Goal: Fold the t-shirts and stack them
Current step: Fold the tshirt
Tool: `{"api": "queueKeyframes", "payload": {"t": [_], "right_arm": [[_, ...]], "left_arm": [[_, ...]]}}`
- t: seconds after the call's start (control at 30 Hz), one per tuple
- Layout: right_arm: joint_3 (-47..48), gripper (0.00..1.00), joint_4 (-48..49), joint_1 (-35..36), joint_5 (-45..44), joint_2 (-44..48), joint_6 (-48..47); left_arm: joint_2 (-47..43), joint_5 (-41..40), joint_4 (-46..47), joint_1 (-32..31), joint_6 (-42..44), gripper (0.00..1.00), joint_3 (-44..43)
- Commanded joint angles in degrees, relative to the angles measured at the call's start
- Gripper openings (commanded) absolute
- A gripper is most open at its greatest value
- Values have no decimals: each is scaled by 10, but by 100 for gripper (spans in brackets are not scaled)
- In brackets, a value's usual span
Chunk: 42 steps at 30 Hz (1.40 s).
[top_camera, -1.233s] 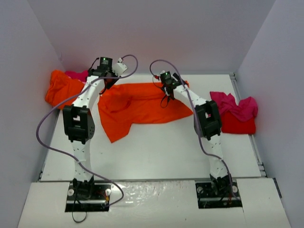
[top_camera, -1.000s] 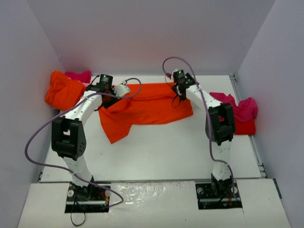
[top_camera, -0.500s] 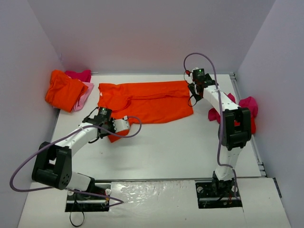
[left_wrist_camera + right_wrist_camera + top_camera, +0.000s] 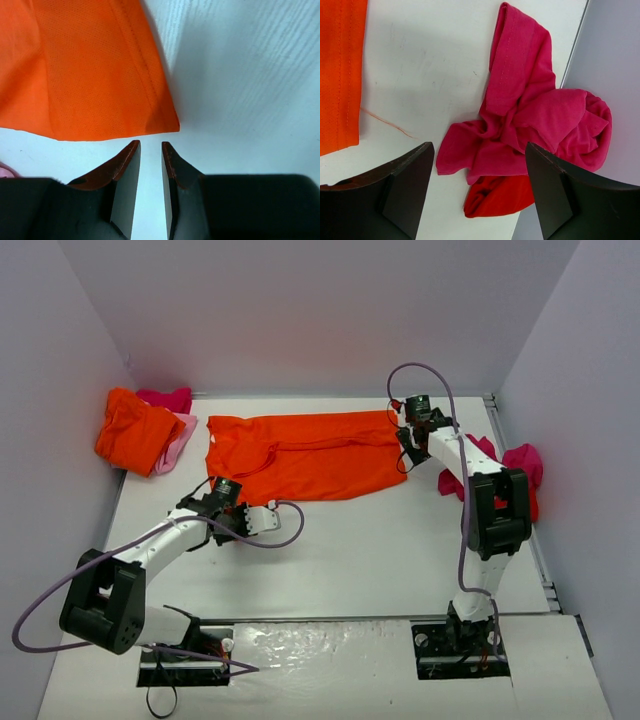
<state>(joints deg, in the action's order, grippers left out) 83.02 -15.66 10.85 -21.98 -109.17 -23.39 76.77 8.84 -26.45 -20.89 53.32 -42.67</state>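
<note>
Only the overhead view shows the whole layout. An orange shirt (image 4: 310,455) lies spread flat across the far half of the bench (image 4: 350,560). The left pincer (image 4: 245,518) is low by the shirt's near left end and the right pincer (image 4: 405,445) is at its right edge. Well off to the far left of the left pincer sits a heap of which the left wrist view takes in only a small pink edge: a crumpled orange shirt (image 4: 130,430), a pale pink shirt (image 4: 178,438) and a bit of magenta cloth (image 4: 165,398) behind them. From overhead the fingers of both pincers are too small to make out, and the right arm covers part of the shirts beside it. The left wrist view shows a hemmed corner of the spread shirt lying just ahead of that pincer's tips, apart from them. Its fingers stand almost together with a narrow slit between, showing only bare bench; whether they touch the bench cannot be told. The right wrist view shows its pincer spread wide and holding nothing, above a knotted magenta shirt (image 4: 530,120). A red shirt (image 4: 495,197) lies under that one, partly cut off by a finger. A loose orange thread (image 4: 385,122) lies to the pincer's left.
</note>
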Motion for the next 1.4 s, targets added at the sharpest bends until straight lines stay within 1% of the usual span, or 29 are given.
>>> {"api": "queueKeyframes", "payload": {"t": [0.0, 0.3, 0.57, 1.0, 1.17, 1.23, 1.33, 1.37], "right_arm": [[6, 71, 3, -3, -16, 55, 14], [7, 71, -6, -3, -17, 50, 19], [7, 71, -8, -2, -11, 42, 22], [4, 71, -10, -1, 6, 34, 25], [-2, 71, -10, -1, 13, 28, 26], [-1, 71, -10, 0, 15, 24, 27], [2, 71, -10, 0, 18, 23, 28], [4, 71, -10, 0, 19, 22, 27]], "left_arm": [[-28, 29, -28, -11, 8, 21, 2], [-30, 54, -75, -16, 25, 21, 7], [-5, 59, -32, -17, 18, 21, 4], [79, 52, 28, -21, 14, 21, -18], [81, 50, 47, -21, 12, 21, -13], [82, 48, 51, -21, 12, 20, -12], [84, 45, 51, -22, 12, 13, -14], [83, 45, 53, -21, 11, 4, -13]]}}
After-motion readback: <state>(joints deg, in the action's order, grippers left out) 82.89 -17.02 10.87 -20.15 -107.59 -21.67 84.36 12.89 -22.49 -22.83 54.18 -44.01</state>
